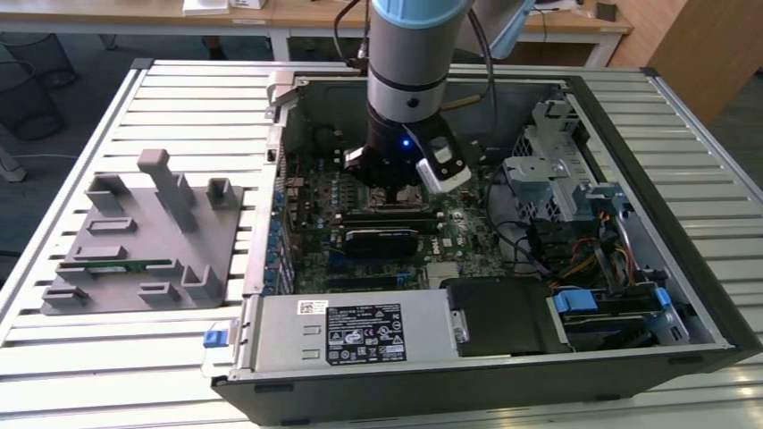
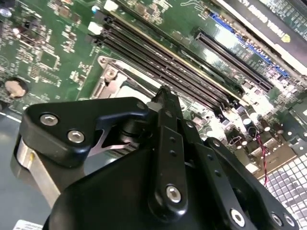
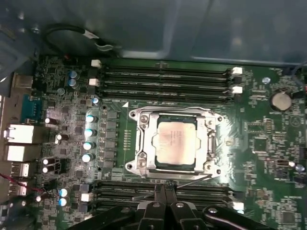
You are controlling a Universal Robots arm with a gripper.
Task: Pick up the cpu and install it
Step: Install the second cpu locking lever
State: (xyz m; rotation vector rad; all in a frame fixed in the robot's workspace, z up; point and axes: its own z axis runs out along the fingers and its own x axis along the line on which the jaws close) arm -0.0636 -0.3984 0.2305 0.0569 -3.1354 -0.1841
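This looks like a lab or workshop for computer assembly: an opened desktop computer case lies on a slatted metal surface beside a grey parts fixture, with wooden desks behind

We see our arm reaching straight down, wrist vertical, gripper with its fingers pressed together, holding nothing.

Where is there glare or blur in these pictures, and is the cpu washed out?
In the first wrist view the cpu in its socket looks pale with soft glare, edges still readable. In the second wrist view the gripper looms dark, with a bright washed patch beyond it. In the exterior view the case interior is shadowed.
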